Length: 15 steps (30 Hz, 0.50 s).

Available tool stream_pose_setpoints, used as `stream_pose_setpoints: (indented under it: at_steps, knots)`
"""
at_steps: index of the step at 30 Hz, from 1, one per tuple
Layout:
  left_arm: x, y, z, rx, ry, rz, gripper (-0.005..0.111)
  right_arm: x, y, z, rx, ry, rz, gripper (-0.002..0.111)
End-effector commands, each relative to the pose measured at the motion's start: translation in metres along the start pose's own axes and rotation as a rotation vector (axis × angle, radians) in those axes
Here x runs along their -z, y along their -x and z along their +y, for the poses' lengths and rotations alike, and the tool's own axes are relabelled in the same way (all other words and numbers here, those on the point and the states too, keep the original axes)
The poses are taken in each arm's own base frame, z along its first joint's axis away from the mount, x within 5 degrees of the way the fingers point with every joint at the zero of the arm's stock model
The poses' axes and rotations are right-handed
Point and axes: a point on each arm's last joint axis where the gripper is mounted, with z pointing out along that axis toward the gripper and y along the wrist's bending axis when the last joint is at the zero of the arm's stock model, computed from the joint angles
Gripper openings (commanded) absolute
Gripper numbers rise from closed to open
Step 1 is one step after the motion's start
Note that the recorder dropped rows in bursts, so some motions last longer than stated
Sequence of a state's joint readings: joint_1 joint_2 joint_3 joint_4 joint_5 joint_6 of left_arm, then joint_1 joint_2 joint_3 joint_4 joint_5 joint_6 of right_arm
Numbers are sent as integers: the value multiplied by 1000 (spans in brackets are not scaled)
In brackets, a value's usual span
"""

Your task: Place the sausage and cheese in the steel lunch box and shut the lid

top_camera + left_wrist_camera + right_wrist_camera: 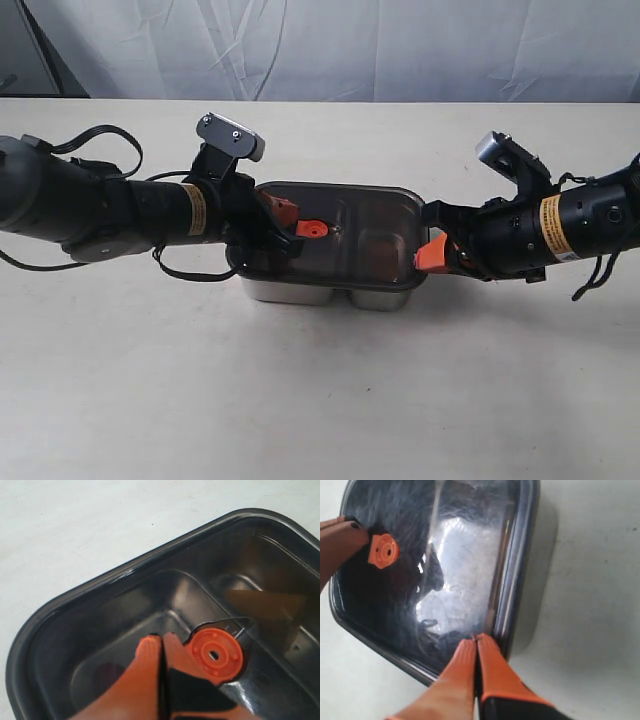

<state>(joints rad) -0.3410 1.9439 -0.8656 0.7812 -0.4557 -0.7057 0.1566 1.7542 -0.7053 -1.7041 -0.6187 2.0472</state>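
Pale tabletop (320, 400), lid (350, 225) under both arms' fingers (432, 257)

cheese (265, 605): only a dim tan wedge is made out through the smoky lid (100, 605); its edges are blurred.
sausage (107, 672): only a dull red patch is seen under the lid; its shape cannot be told.
steel lunch box (330, 292): its inside is covered by the lid; only the near wall is shown in the exterior view.
lid, wrist views: it is cut off by the picture edges; in the right wrist view the contents are washed out by glare.
left gripper (161, 641): its fingers are cut off by the picture edge.
right gripper (476, 642): likewise cut off.
left arm (80, 205), right arm (590, 220): both are cut off by the exterior view's side edges.
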Motion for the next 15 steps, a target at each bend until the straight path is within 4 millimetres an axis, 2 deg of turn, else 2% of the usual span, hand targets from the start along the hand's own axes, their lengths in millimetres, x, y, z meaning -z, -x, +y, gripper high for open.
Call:
stream_pose_setpoints:
  at_steps: [1,4,7,10,15]
  knots:
    - [-5,-33,6,-17,72,186,0,-17,-10,-21,4,-89,66,-1]
    - [-5,-32,5,-17,70,183,0,-17,-10,-20,6,-87,66,-1]
    - [-2,-25,3,-21,56,148,0,-8,-6,-12,46,-70,34,-1]
    - [6,-9,-2,-3,38,63,0,7,0,1,85,-54,-23,-1]
    - [30,28,-14,-29,-23,-121,0,36,7,25,157,-22,-133,-1]
